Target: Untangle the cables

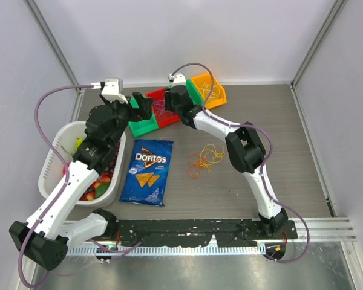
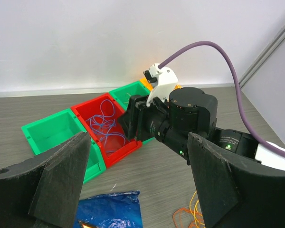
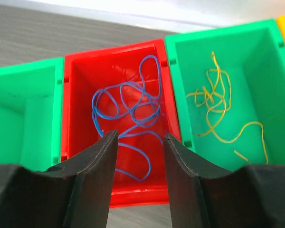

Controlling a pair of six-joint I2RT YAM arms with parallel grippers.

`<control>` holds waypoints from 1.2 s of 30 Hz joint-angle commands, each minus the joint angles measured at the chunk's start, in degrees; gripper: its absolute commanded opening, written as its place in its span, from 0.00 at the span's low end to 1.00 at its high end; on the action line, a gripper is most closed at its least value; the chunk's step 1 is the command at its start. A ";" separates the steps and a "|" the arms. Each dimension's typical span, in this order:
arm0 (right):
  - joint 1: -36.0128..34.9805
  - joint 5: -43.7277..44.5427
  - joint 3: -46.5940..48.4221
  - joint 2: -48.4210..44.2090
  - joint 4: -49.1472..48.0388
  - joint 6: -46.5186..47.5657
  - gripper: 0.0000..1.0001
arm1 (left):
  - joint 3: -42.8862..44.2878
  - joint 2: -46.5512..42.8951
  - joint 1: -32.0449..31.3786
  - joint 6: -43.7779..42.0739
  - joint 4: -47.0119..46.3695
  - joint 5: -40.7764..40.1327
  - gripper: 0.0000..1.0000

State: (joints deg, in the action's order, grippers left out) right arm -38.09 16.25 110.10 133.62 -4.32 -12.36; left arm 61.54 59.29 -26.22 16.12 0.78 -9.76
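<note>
**Both claws open and empty**

Your right claw point(image 3: 140, 137) stands part-open, holding nothing, above the blue cables point(image 3: 128, 110) in the red bin point(image 3: 78, 95). Yellow cables point(image 3: 217, 105) lie in the green bin point(image 3: 256, 57) beside it. Your left claw point(image 2: 138, 142) gapes wide, empty. Orange cables point(image 1: 204, 159) lie loose on the desk point(image 1: 290, 151).

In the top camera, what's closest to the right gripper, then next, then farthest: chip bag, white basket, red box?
1. Red box: right under the right gripper.
2. Chip bag: middle of the table.
3. White basket: far left.
</note>
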 commanded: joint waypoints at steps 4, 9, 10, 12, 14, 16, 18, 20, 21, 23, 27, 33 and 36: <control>0.03 -1.39 -10.86 -17.05 3.97 -5.12 0.53 | -0.72 -0.32 0.29 -0.39 -3.85 -0.26 0.86; 1.25 -3.77 -29.90 -29.28 5.99 -8.03 0.54 | -0.80 1.70 0.20 1.72 -4.38 3.07 0.87; 1.78 -4.81 -32.99 -32.78 6.07 -9.07 0.54 | -0.81 2.23 0.11 2.16 -4.55 3.95 0.87; 3.71 -7.36 -41.26 -39.03 5.81 -11.09 0.55 | -0.54 3.90 0.03 3.30 -4.47 6.06 0.87; 6.87 -10.96 -48.82 -44.39 5.28 -13.11 0.55 | 0.51 6.00 -0.06 5.23 -3.94 9.48 0.87; 11.35 -14.57 -54.98 -49.50 5.20 -14.09 0.56 | 1.04 8.46 -0.15 7.69 -3.94 15.01 0.87; 13.03 -17.46 -59.38 -53.72 6.85 -13.83 0.58 | 1.22 11.62 -0.59 11.11 -4.73 19.14 0.85; 13.21 -17.74 -62.11 -57.23 8.18 -13.40 0.60 | 1.48 15.58 -1.55 15.15 -5.69 23.01 0.81; 13.39 -18.44 -63.86 -58.55 8.53 -13.22 0.60 | 1.48 17.77 -2.08 17.26 -6.31 24.94 0.79; 13.30 -18.71 -66.23 -59.70 8.45 -12.60 0.61 | 1.04 21.64 -2.96 22.70 -7.54 27.50 0.73; 13.65 -20.11 -68.88 -59.27 7.57 -13.13 0.63 | -1.68 26.14 -6.20 30.28 -8.87 25.07 0.69; 13.65 -22.14 -69.58 -57.77 5.11 -14.44 0.63 | -4.05 30.18 -12.36 33.00 -3.15 12.40 0.66; 13.74 -23.10 -69.67 -56.90 4.67 -14.36 0.64 | -5.81 31.94 -13.95 35.46 -3.06 10.65 0.65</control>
State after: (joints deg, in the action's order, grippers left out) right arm -24.53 -4.62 40.51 76.01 4.08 -25.89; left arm 57.67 89.38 -38.54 46.78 -1.91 6.13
